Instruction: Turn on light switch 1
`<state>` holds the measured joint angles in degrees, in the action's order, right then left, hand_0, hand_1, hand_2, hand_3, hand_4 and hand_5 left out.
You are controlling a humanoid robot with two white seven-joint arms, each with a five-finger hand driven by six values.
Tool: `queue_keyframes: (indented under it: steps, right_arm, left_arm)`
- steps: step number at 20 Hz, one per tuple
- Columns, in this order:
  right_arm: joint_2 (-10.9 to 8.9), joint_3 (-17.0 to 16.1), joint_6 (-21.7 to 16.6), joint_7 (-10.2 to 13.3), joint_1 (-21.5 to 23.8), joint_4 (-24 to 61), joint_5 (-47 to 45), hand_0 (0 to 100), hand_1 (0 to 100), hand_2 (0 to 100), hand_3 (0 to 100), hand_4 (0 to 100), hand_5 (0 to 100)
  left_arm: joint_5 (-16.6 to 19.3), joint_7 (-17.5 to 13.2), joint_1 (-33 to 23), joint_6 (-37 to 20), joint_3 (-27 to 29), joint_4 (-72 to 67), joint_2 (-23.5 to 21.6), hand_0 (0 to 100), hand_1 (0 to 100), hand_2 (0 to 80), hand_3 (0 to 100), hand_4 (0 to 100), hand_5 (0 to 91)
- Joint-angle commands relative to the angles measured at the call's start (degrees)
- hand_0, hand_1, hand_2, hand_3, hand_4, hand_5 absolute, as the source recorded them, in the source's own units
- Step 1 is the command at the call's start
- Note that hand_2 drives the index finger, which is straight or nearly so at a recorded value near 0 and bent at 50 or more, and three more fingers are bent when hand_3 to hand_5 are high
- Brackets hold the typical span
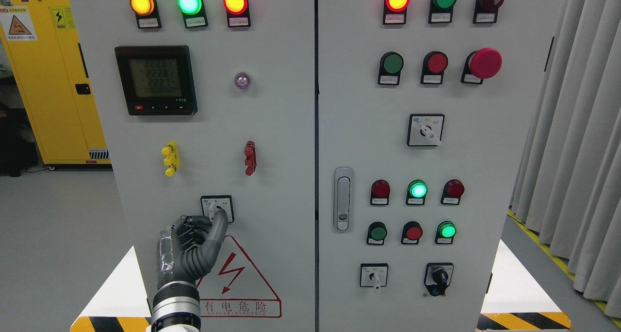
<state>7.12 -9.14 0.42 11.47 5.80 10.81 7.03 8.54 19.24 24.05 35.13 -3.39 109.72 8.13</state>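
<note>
Our left hand point(191, 247) sits at 7 o'clock, fingers curled, thumb tip touching the rotary switch point(217, 208) on the cabinet point(271, 128).

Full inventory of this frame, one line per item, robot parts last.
Control cabinet: 1, grey, two doors, centre.
Indicator lamps: 3 lit, left door top; amber, green, red.
Power meter: 1, black, left door.
Rotary switch: 1, white plate, lower left door.
Emergency stop: 1, red, right door.
Door handle: 1, silver, right door.
Warning triangle: 1, red, below switch.
Yellow cabinet: 1, far left.
Curtain: grey, right.
Left hand: 1, dark grey, fingertip at rotary switch.
</note>
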Motion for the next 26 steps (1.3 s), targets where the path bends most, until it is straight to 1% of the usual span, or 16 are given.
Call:
queue_keyframes:
  steps: [1, 10, 21, 23, 25, 26]
  right_arm:
    - [0.0, 0.0, 0.02, 0.04, 0.0, 0.0, 0.0, 0, 50, 4, 0, 0, 0]
    - [0.0, 0.0, 0.02, -0.05, 0.0, 0.0, 0.0, 0, 50, 4, 0, 0, 0]
    - [0.0, 0.0, 0.02, -0.05, 0.0, 0.0, 0.0, 0, 50, 4, 0, 0, 0]
    - [0.0, 0.0, 0.02, -0.05, 0.0, 0.0, 0.0, 0, 50, 4, 0, 0, 0]
    - [0.0, 0.0, 0.02, -0.05, 0.0, 0.0, 0.0, 0, 50, 4, 0, 0, 0]
    - [0.0, 0.0, 0.02, -0.05, 0.0, 0.0, 0.0, 0, 50, 4, 0, 0, 0]
  left_arm:
    - [-0.01, 0.01, 0.03, -0.15, -0.03, -0.03, 0.05, 36, 59, 60.6, 90, 90, 87.7]
    - [-0.01, 0.01, 0.03, -0.24, -0.03, -0.03, 0.05, 38, 58, 60.3, 90, 90, 87.7]
    - [-0.01, 0.01, 0.03, -0.24, -0.12, -0.12, 0.05, 34, 58, 60.2, 90, 90, 87.7]
    - [-0.01, 0.01, 0.03, -0.24, -0.12, -0.21, 0.05, 35, 58, 60.2, 90, 90, 87.7]
    - [-0.01, -0.08, 0.03, -0.24, -0.12, -0.21, 0.05, 39, 57, 60.2, 90, 90, 87.8]
    - [-0.01, 0.01, 0.03, -0.24, -0.12, -0.21, 0.05, 40, 57, 60.2, 90, 90, 87.8]
